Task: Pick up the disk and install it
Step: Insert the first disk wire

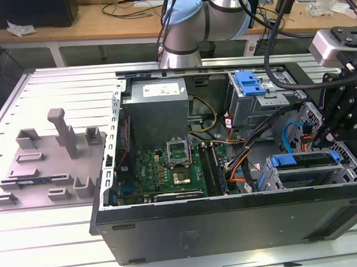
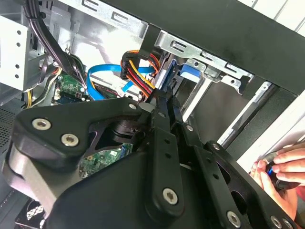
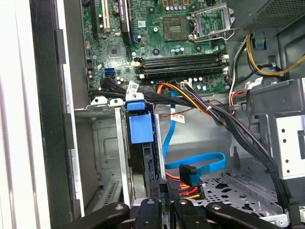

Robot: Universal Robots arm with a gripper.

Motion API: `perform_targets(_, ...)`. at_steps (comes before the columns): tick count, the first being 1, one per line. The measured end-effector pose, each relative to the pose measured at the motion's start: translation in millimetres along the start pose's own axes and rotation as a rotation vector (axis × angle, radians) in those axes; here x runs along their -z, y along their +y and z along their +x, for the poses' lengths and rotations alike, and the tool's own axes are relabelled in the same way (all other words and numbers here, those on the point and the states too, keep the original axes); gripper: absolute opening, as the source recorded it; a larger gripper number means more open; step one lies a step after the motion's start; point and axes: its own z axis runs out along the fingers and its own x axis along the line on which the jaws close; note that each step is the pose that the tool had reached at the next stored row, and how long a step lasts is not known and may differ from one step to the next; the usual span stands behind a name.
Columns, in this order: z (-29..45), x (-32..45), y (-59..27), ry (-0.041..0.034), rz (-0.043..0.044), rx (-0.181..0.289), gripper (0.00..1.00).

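Disk [image 3: 141,128] (in cage [image 3: 106,143]) directly before end effector [image 3: 167,202].

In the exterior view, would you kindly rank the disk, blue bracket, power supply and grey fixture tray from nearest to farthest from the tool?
1. The disk, just under the tool, at the exterior view's right.
2. The blue bracket, farther back on the right.
3. The power supply, near the middle.
4. The grey fixture tray, far at the exterior view's left.
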Motion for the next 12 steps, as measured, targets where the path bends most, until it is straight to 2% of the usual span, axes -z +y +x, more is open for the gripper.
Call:
perform_targets(7, 1.3, 0.1, -0.1, -0.0002, 0.0004, 0.0, 0.17)
perform_targets(9, 1.5, 0.0, -0.1, -0.0006, 0.0043, 0.0, 0.17)
perform_targets(12, 1.9, 0.1, -0.2, -0.0015, 0.0153, 0.008, 0.17)
